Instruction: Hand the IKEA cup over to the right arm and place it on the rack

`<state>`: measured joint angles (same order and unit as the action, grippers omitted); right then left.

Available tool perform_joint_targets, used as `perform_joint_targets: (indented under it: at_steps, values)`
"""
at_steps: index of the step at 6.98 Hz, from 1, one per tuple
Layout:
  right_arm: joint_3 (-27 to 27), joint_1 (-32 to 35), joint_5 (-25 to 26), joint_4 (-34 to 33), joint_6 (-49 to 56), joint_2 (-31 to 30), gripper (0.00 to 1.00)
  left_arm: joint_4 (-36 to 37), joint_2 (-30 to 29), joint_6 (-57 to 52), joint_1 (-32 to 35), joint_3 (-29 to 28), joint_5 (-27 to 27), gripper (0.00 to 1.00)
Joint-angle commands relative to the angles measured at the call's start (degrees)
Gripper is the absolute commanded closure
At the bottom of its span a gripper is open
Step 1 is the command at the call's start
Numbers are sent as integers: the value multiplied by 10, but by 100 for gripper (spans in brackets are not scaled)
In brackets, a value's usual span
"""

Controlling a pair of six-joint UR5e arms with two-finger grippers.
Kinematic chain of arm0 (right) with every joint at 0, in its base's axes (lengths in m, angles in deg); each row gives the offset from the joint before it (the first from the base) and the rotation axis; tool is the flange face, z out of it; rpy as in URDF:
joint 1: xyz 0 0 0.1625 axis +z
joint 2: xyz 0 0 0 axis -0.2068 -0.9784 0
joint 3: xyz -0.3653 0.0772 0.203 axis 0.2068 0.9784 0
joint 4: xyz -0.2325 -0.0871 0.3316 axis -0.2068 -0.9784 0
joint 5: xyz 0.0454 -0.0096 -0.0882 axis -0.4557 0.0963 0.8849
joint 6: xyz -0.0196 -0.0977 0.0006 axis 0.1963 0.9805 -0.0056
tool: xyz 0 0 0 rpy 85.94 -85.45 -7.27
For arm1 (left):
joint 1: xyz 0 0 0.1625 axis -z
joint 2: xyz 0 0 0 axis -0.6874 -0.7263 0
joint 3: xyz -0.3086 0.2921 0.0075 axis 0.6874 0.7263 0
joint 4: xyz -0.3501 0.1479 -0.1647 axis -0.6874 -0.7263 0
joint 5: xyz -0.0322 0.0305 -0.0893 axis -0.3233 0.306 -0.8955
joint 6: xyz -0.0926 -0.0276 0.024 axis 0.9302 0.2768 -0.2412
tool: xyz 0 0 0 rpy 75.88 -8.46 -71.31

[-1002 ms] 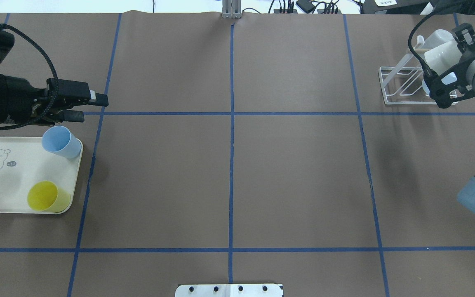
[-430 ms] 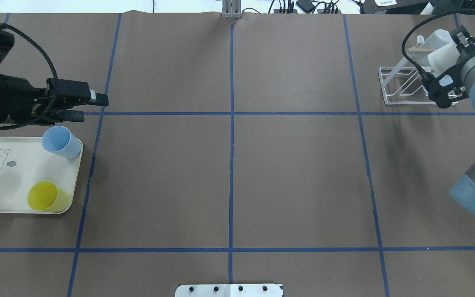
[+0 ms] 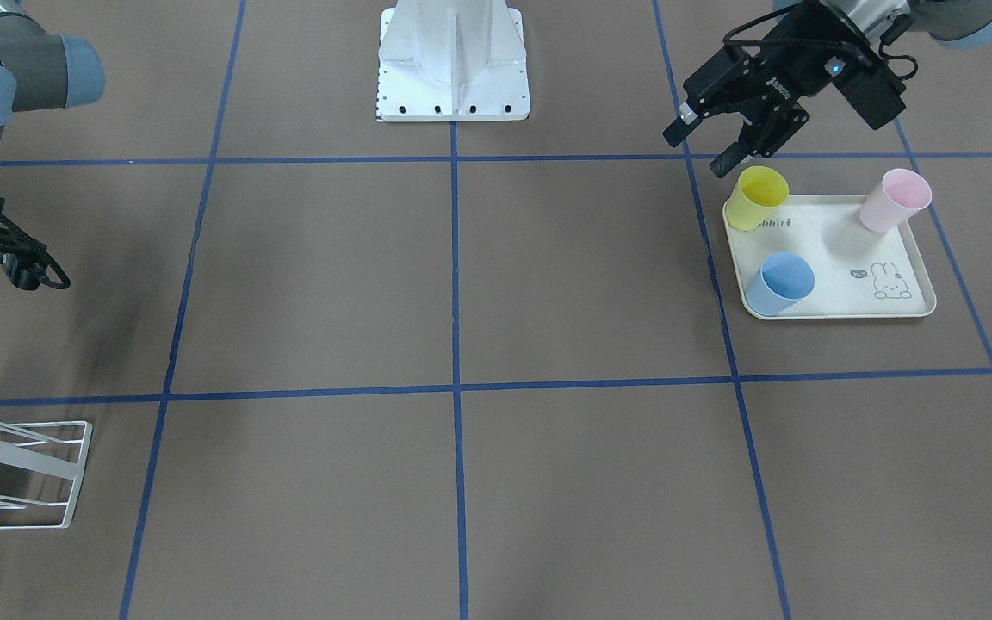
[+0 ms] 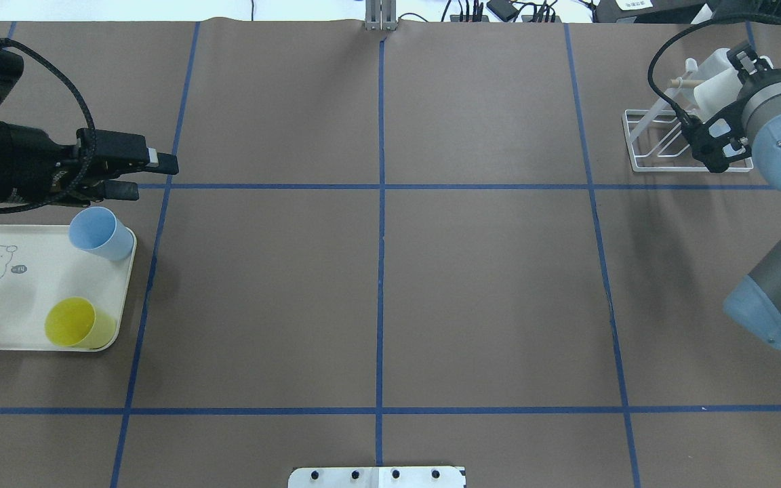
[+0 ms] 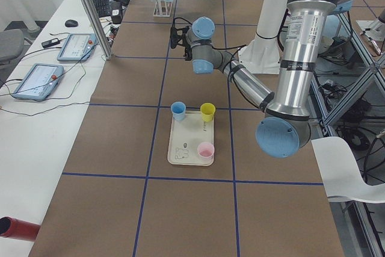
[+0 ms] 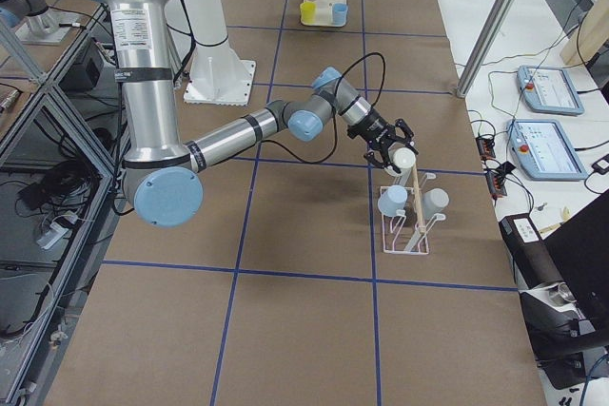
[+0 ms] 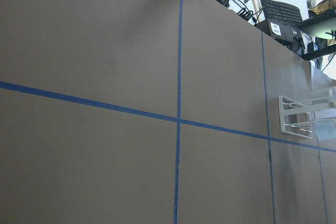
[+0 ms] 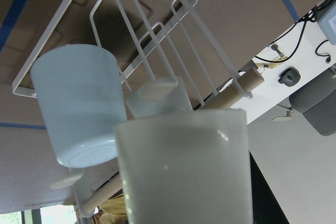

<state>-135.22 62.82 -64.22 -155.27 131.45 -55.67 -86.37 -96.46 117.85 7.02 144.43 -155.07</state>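
1. At the table's (image 4: 485, 285) far right corner, the cup (image 8: 184, 171) hangs tilted above the rack (image 4: 634, 146), close to the dowel (image 8: 236, 90). We cannot tell whether it touches a prong.
2. We see the right tool (image 6: 393, 146) clamped on the cup.
3. Below it, a pale cup (image 8: 79, 108) and a second cup (image 8: 157, 100) sit upturned on the rack.
4. Well apart, at the table's left end, the left tool (image 3: 701, 148) hovers with fingers spread and nothing between them, high above the table.
5. We find the yellow cup, a blue cup (image 3: 778, 282) and a pink cup (image 3: 892, 198) upright and apart on the tray (image 3: 840, 258).
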Motion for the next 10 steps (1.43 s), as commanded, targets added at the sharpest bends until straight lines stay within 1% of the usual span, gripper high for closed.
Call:
perform_joint_targets:
  at_steps: [1,2,3,7,9,10]
  values:
    - [11,0,1,0,0,0,100,0,0,0,0,1,0,0]
    - [23,-1,2,2,0,2,100,0,0,0,0,1,0,0]
    - [28,-3,18,2,-2,2,98,0,0,1,0,1,0,0]
    - [28,-25,24,2,-10,2,96,-1,1,2,0,1,1,0]
    - [45,-40,49,2,-12,2,90,-4,6,3,-1,1,1,0]
    - [46,-40,49,2,-11,2,82,-4,6,3,-1,1,0,0]
